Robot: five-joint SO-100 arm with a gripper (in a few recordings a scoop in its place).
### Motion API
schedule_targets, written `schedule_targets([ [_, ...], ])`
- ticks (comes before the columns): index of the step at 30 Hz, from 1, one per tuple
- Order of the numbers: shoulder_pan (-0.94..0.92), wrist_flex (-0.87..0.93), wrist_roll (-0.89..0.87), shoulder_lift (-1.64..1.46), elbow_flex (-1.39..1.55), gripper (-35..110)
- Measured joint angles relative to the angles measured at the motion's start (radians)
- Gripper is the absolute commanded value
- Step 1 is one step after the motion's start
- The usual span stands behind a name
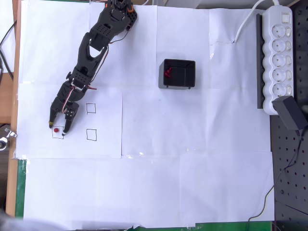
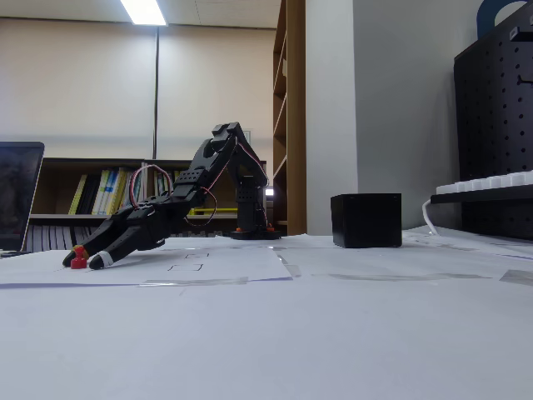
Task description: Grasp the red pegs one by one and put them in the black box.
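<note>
The hand (image 1: 57,126) is seen lowered to the paper-covered surface (image 1: 192,159) at the left of the overhead view, its fingers spread with a gap between them, and one red peg (image 1: 56,129) lies in that gap, inside a small drawn square; in the fixed view the same peg (image 2: 79,261) sits at the fingertips, low against the paper. Whether either finger is touching the peg cannot be told. The black box (image 1: 177,73) stands well apart, toward the middle of the overhead view, and some red pegs (image 1: 168,72) are already visible inside it near its left wall; their number cannot be made out. The closing of the fingers is judged to be the step in hand, and several failures can be foreseen. The peg is tiny and round, so if one finger meets it first it may be pushed or rolled out of the gap before it is pinched. If the fingertips are pressed too hard onto the paper, the sheet may be dragged or wrinkled. A shallow pinch may let the peg be dropped on the long carry to the box. At the box, a low approach could knock its wall, and a high release could let the peg bounce out.
</note>
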State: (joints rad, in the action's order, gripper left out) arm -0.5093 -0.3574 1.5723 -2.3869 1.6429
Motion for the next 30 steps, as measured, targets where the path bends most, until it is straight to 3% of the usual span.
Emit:
schedule_targets([
  [24, 0.032, 0.049, -0.043, -0.002, 0.026, 0],
  [27, 0.032, 0.109, -0.054, 0.017, 0.032, 0],
  [30, 0.032, 0.295, -0.12, 0.091, 0.037, 0],
])
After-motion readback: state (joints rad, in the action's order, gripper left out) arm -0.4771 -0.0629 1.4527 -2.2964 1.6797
